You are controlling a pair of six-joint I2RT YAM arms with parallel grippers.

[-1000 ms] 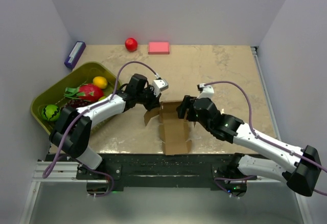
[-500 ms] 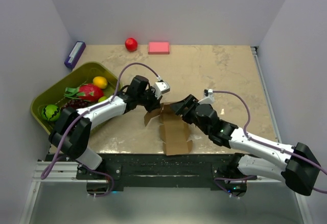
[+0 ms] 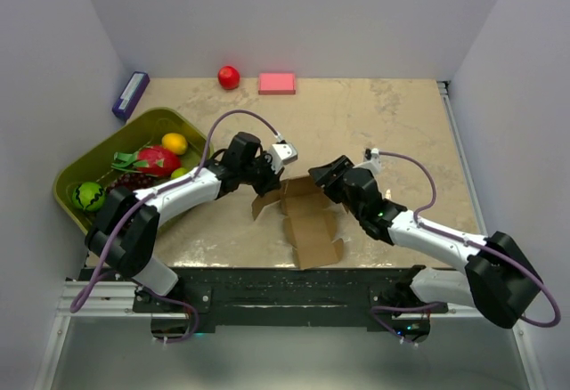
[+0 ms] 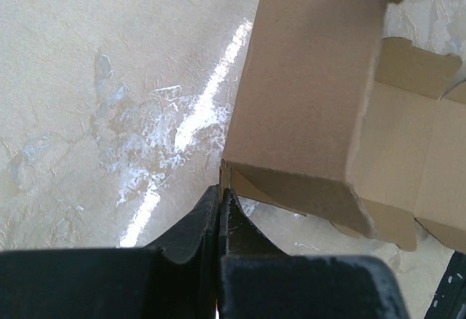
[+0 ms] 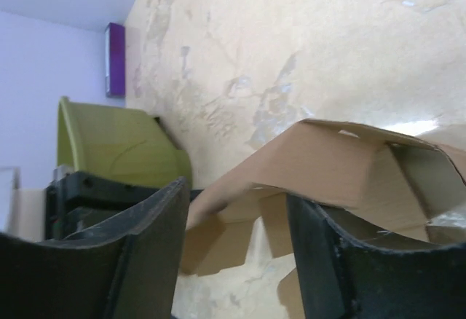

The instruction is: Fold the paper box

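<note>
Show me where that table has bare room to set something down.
Bare tabletop spans the far right, between the pink block and the right wall. Crowded: near centre, where the left gripper and right gripper flank the paper box; the green tray fills the left.

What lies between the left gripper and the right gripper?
The partly folded brown cardboard paper box, in the top view: left gripper on its left, right gripper on its right.

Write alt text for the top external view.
A partly folded paper box lies near the front of the table; the left gripper pinches its left flap and the right gripper meets its far edge. A green bin of fruit sits left; a red ball, pink block and purple box lie behind.
</note>
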